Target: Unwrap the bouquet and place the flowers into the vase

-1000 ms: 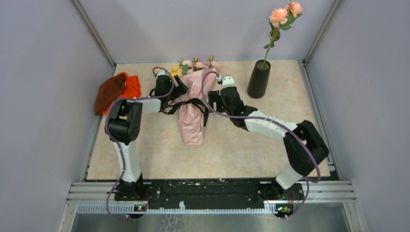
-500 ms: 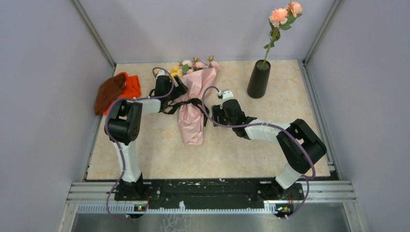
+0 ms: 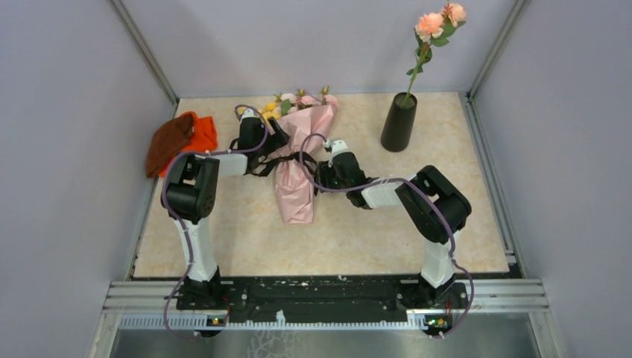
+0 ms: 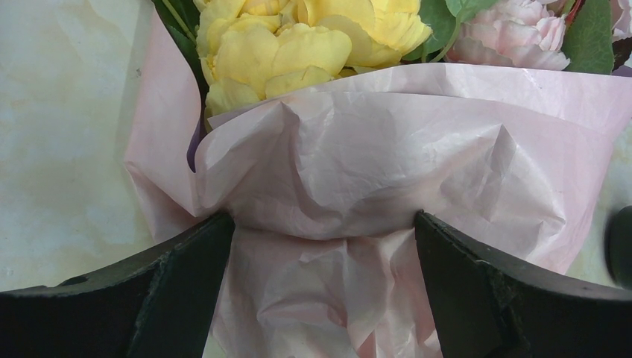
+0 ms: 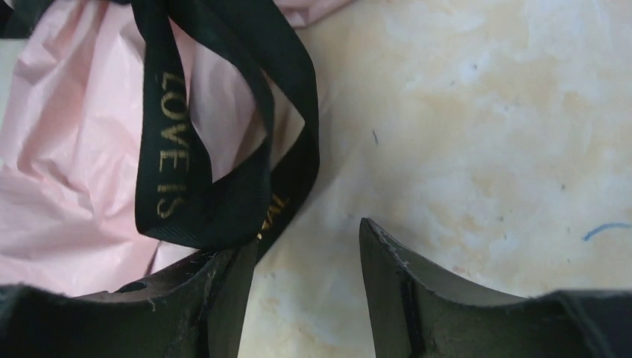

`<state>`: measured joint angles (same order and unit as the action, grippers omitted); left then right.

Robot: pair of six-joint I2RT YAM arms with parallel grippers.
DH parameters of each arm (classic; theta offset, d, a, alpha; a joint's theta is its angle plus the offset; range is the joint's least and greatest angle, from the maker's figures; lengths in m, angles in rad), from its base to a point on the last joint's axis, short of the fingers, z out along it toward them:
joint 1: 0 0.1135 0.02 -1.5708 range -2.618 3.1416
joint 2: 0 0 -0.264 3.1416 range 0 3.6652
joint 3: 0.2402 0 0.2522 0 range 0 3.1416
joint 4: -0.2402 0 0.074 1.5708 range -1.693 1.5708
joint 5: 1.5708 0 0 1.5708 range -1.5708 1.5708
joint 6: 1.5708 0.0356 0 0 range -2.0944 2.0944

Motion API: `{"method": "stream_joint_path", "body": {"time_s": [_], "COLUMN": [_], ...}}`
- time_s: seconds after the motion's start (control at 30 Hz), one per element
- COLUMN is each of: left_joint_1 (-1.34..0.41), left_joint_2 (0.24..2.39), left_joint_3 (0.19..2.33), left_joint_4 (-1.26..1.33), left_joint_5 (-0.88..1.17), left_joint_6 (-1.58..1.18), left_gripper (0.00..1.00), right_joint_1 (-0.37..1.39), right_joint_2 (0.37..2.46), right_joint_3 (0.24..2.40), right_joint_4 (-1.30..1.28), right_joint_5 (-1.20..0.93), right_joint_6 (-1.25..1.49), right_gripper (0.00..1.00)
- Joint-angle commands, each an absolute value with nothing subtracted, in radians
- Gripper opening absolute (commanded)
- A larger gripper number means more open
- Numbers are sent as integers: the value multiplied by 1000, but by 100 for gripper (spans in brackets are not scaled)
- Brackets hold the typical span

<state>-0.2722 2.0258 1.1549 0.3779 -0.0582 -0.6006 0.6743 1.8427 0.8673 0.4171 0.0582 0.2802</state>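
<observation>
Your left claw [image 4: 322,220] stands spread wide, straddling the bouquet [image 3: 298,160] just below its blooms. The pink paper bulges between the fingers and touches both. Yellow and pink flowers [image 4: 276,52] poke out of the paper just beyond the claw. Your right claw [image 5: 307,235] sits low on the bouquet's other side, by the tie, jaws partly apart with bare table [image 5: 484,149] showing in the gap. The black ribbon [image 5: 171,149] loop lies at the tip of one finger, but nothing is clamped. The bouquet lies on its side, wrapped and tied. The vase [image 3: 399,123] stands upright well to the bouquet's right, one pink stem [image 3: 430,26] in it.
</observation>
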Motion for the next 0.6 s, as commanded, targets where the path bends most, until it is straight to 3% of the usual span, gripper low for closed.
{"method": "stream_joint_path", "body": {"time_s": [0.0,0.33,0.43,0.5,0.53,0.57], "left_joint_1": [-265,-265,-265,-265,-265,-265], "left_joint_2": [2011,2014,2015,2016,2017,2019], "left_joint_3": [1129,1121,1121,1121,1121,1121], "left_joint_4": [344,349,350,350,351,350], "left_joint_5": [-33,-24,-25,-25,-25,-25], "left_joint_6": [-596,-599,-598,-598,-598,-597], "left_gripper": [99,99,99,99,99,99], "right_joint_1": [683,670,655,649,646,642], "right_joint_2": [1890,1999,2041,2056,2057,2054], "right_joint_3": [960,1081,1105,1113,1113,1109], "right_joint_4": [467,436,438,434,432,433], "right_joint_5": [68,75,65,66,68,69], "right_joint_6": [264,251,257,260,263,266], "right_gripper": [54,54,49,31,14,4]}}
